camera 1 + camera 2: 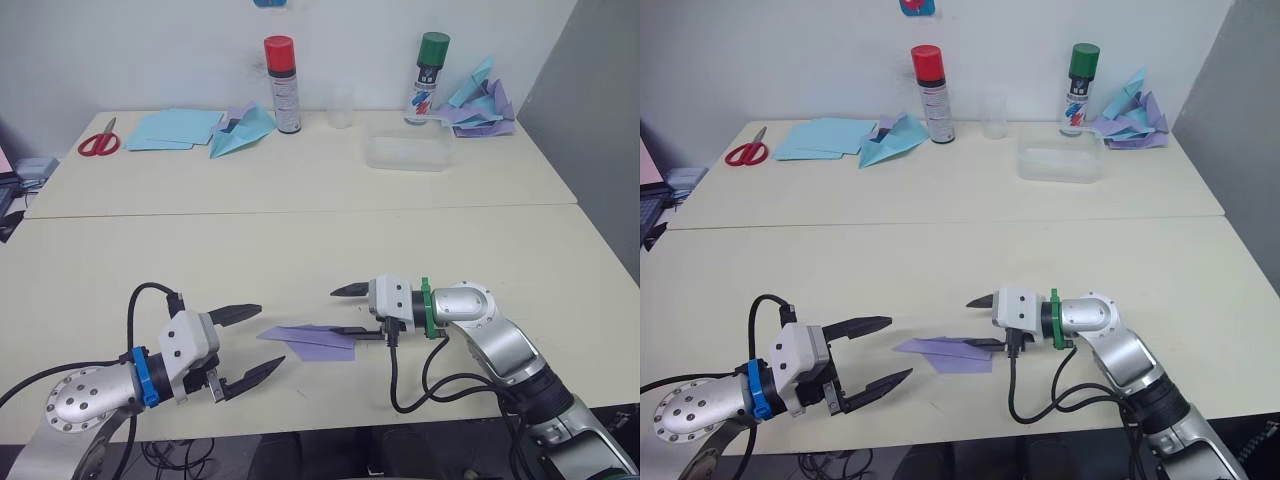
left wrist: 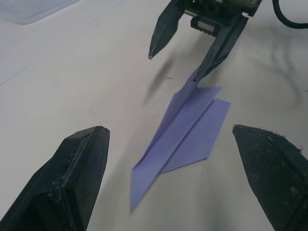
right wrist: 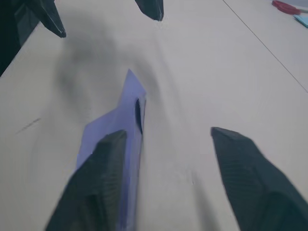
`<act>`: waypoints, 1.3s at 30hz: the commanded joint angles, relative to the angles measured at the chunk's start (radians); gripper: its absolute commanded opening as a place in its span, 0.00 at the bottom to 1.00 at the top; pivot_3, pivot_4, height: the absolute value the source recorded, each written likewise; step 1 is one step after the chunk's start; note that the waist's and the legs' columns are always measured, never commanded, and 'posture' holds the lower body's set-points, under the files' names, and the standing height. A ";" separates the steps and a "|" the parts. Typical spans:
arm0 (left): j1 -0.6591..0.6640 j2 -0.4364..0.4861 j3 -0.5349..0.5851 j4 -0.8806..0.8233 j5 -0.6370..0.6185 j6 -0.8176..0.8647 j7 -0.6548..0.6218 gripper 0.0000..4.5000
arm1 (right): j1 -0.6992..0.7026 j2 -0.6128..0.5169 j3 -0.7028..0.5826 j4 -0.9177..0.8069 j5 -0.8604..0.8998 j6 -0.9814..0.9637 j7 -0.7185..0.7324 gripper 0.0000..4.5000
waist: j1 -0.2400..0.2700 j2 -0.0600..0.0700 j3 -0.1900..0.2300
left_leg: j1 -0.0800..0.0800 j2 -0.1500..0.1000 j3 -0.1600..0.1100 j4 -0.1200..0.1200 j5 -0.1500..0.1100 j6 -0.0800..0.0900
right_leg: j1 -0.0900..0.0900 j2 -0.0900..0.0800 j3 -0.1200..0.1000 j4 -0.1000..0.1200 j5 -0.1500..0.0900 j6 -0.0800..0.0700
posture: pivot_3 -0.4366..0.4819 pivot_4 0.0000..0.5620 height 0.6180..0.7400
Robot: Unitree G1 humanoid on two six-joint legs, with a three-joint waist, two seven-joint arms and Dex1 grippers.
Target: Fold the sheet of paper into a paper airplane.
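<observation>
One small lavender paper airplane [image 1: 318, 341] with sharp creases lies flat near the front edge of the cream table [image 1: 300, 240], between both grippers. Right gripper [image 1: 356, 312]: fingers wide apart, nothing clamped — lower finger tip touches the plane's tail end. Left gripper [image 1: 249, 343]: jaws wide apart, empty, just beside the plane's nose, not touching. Far edge: two spray cans — one red-capped [image 1: 282, 84], one green-capped [image 1: 429, 78]; label text unreadable. One pair of red-handled scissors [image 1: 99, 140], pale blue sheets [image 1: 172, 128], one pale blue paper plane [image 1: 240, 132], one heap of blue and purple planes [image 1: 480, 104], one clear plastic tray [image 1: 407, 152].
</observation>
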 commanded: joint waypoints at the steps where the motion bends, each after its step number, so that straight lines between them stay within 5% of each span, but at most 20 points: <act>1: 0.025 -0.005 0.027 -0.025 -0.009 -0.026 -0.004 1.00 | 0.033 -0.018 -0.057 -0.114 0.131 0.006 0.059 0.95 | 0.000 0.000 0.000 | 0.000 0.000 0.000 0.000 0.000 0.000 | 0.000 0.000 0.000 0.000 0.000 0.000 | 0.48 0.27 1.00; 9: 0.120 -0.007 0.065 -0.067 -0.016 -0.060 -0.027 1.00 | 0.112 -0.109 -0.066 -0.214 0.244 0.023 0.161 0.95 | 0.000 0.000 0.000 | 0.002 0.000 0.000 0.001 0.000 0.000 | 0.002 0.000 0.000 0.000 0.000 0.000 | 0.48 0.27 1.00; 14: 0.168 -0.009 0.073 -0.101 -0.019 -0.070 -0.031 1.00 | 0.114 -0.070 0.007 -0.141 0.138 0.009 0.101 0.59 | 0.000 0.000 0.000 | 0.003 0.000 0.000 0.001 0.000 0.000 | 0.003 0.000 0.000 0.000 0.000 -0.001 | 0.48 0.27 1.00; 31: 0.096 -0.018 0.062 -0.093 -0.004 -0.049 0.037 1.00 | 0.047 0.077 0.017 0.002 -0.004 -0.013 -0.069 0.59 | 0.000 0.000 0.000 | -0.001 0.000 -0.001 0.011 0.000 0.000 | 0.004 0.001 0.000 0.001 0.002 0.000 | 0.48 0.27 1.00; 39: 0.159 -0.029 0.073 -0.120 -0.002 -0.063 0.036 1.00 | 0.103 -0.049 -0.016 -0.159 0.159 -0.021 0.115 0.59 | 0.002 0.000 0.000 | 0.000 0.000 -0.002 0.011 0.000 0.000 | 0.005 0.001 -0.001 0.001 0.002 0.000 | 0.48 0.27 1.00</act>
